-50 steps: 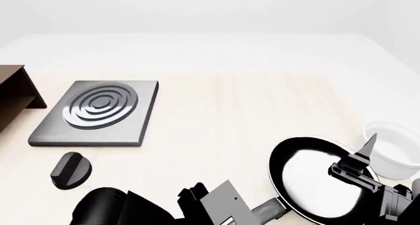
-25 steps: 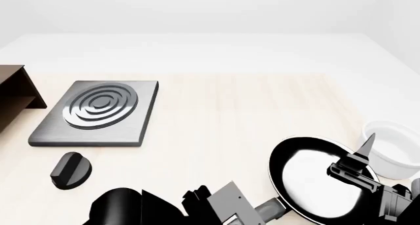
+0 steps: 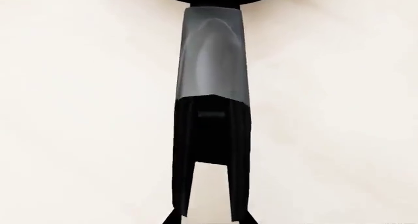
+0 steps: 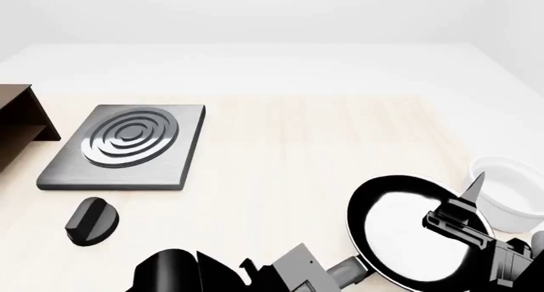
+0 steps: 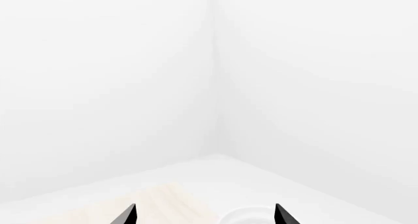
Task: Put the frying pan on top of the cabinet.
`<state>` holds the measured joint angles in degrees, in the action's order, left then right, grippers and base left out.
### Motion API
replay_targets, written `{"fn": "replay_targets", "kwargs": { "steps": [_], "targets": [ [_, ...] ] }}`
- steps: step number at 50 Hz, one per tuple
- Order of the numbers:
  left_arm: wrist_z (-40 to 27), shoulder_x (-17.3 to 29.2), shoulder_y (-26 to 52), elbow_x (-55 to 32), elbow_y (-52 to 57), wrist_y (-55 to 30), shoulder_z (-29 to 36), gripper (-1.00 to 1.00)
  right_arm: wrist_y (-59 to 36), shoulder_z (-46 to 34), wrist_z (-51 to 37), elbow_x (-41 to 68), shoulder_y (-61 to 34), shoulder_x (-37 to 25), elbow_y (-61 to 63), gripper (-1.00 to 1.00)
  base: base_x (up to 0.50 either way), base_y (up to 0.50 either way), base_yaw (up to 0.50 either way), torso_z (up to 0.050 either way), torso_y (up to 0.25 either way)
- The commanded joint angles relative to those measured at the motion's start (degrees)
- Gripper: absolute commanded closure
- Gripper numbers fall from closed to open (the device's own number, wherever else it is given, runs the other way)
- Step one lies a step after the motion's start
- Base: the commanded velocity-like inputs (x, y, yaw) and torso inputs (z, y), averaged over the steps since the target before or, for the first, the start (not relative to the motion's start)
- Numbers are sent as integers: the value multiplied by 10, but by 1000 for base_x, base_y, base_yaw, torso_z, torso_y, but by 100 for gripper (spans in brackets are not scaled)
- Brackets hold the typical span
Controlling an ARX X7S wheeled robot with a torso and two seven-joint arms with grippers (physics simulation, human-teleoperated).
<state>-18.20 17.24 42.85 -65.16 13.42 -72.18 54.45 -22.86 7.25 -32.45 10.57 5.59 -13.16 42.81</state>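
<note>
A bare white room with pale walls meeting in a corner, and a light wooden table (image 4: pixel 281 152) running wide beneath the robot.

The frying pan (image 4: pixel 408 231) sits on the near right part of the table, round and black with a glossy pale inside, its long dark grey handle (image 3: pixel 214 53) pointing back toward the robot. It looks rigid and fairly heavy at the bowl end, so I would guess it will want to tip forward if lifted from far out on the handle; the handle is the obvious place to grip, as close to the bowl as the fingers can reach. The finish looks smooth, so it may slip.

The left gripper (image 3: pixel 210 192) is down over the handle, its two dark fingers lying along either side of it with a narrow gap between the tips; whether they are actually pinching it I cannot tell. The right gripper (image 5: pixel 203 215) hangs above the pan's right side, its tips spread apart and holding nothing.

Just right of the pan is a white bowl (image 4: pixel 508 193). Well to the left lie a black knob (image 4: pixel 92 220) and a grey hotplate (image 4: pixel 127 145), and beyond that, at the far left edge, the dark brown cabinet (image 4: pixel 21 123), well apart from the pan.
</note>
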Motion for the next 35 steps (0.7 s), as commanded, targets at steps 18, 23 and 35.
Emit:
{"fn": "replay_targets", "kwargs": {
  "steps": [18,23,35],
  "targets": [
    [-73,27,32,-33,39,-13,-65,100,2,-1,-7,8,2,-7,3,-100,0,0,0,0,0],
    [-115,50,57,-107,63,-25,-139,100,1,-5,-9,6,1,-8,3,-100,0,0,0,0,2],
    [-169,114,107,-225,67,-20,-248,100,2,-7,-13,7,1,-10,1,-100,0,0,0,0,2]
  ]
}}
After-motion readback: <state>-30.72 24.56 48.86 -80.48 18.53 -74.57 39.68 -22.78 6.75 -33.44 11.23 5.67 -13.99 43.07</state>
